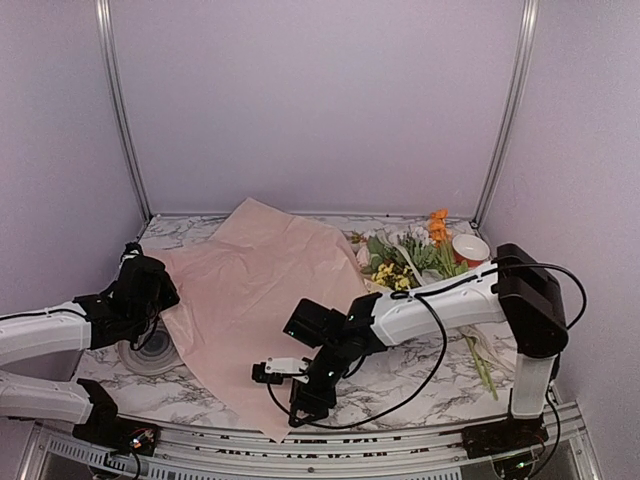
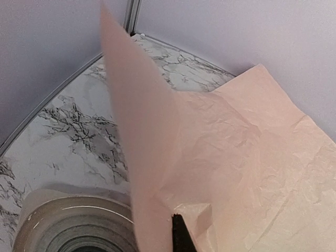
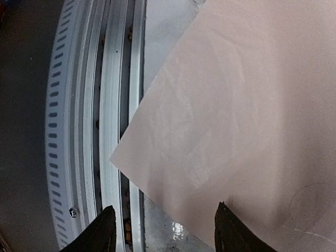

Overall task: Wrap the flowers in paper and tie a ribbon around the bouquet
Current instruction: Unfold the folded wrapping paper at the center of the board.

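Right gripper (image 3: 165,223) hung unclenched over near corner of paper (image 1: 250,280); left gripper (image 1: 160,295) pinched paper edge. Marbled table (image 1: 420,375), lilac walls (image 1: 320,100). Flowers (image 1: 405,260) lay partly hidden behind right arm (image 1: 440,300).

Behind right arm (image 1: 440,305), flowers (image 1: 405,262) partly hidden; grey disc (image 2: 73,226) cut by bottom edge (paper (image 2: 236,157) covers its right side).

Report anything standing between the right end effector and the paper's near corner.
Nothing visible does. The open right end effector hovers over the edge of the paper, whose corner overhangs the table's edge rail.
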Action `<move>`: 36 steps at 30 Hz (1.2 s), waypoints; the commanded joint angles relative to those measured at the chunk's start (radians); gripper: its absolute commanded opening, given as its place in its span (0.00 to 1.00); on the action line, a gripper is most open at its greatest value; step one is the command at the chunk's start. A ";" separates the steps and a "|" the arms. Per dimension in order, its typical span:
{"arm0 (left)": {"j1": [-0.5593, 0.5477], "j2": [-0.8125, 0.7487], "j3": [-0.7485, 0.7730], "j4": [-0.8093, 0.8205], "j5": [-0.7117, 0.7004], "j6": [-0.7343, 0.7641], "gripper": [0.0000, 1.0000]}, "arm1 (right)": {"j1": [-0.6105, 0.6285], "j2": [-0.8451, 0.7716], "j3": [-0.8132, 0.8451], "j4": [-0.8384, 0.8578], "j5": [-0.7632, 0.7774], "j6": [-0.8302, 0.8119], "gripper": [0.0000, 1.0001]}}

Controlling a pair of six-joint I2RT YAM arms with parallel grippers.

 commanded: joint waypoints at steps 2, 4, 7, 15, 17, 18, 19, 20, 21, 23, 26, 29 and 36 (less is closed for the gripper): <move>0.007 -0.029 0.046 -0.004 0.014 0.116 0.00 | -0.183 -0.117 0.040 0.028 0.020 0.047 0.62; 0.007 -0.031 0.037 -0.005 0.026 0.127 0.00 | -0.288 -0.114 0.062 0.014 0.103 0.065 0.62; 0.007 -0.016 0.031 0.006 0.071 0.133 0.00 | -0.425 -0.101 0.079 -0.018 0.223 0.097 0.61; 0.007 0.054 0.046 0.039 0.128 0.148 0.00 | -0.638 -0.140 -0.109 0.008 0.285 0.122 0.54; 0.008 0.056 0.059 0.028 0.122 0.159 0.00 | -0.685 -0.122 -0.131 0.032 0.271 0.128 0.49; 0.007 0.050 0.064 0.019 0.115 0.163 0.00 | -0.707 -0.116 -0.135 0.046 0.267 0.133 0.47; 0.007 0.044 0.068 0.008 0.104 0.167 0.00 | -0.729 -0.101 -0.133 0.060 0.264 0.135 0.46; 0.007 0.035 0.072 -0.008 0.090 0.172 0.00 | -0.746 -0.085 -0.124 0.066 0.260 0.131 0.45; 0.007 0.025 0.076 -0.024 0.074 0.174 0.00 | -0.764 -0.068 -0.108 0.065 0.257 0.128 0.44; 0.008 -0.005 0.081 -0.056 0.034 0.180 0.00 | -0.788 -0.049 -0.072 0.053 0.232 0.116 0.44; 0.011 -0.038 0.079 -0.089 0.002 0.194 0.00 | -0.821 -0.028 -0.047 0.060 0.218 0.103 0.50; 0.014 -0.062 0.079 -0.115 -0.015 0.202 0.00 | -0.860 -0.001 -0.013 0.062 0.189 0.118 0.50; 0.016 -0.072 0.076 -0.110 0.025 0.230 0.00 | -0.905 0.009 0.030 0.145 0.292 0.164 0.53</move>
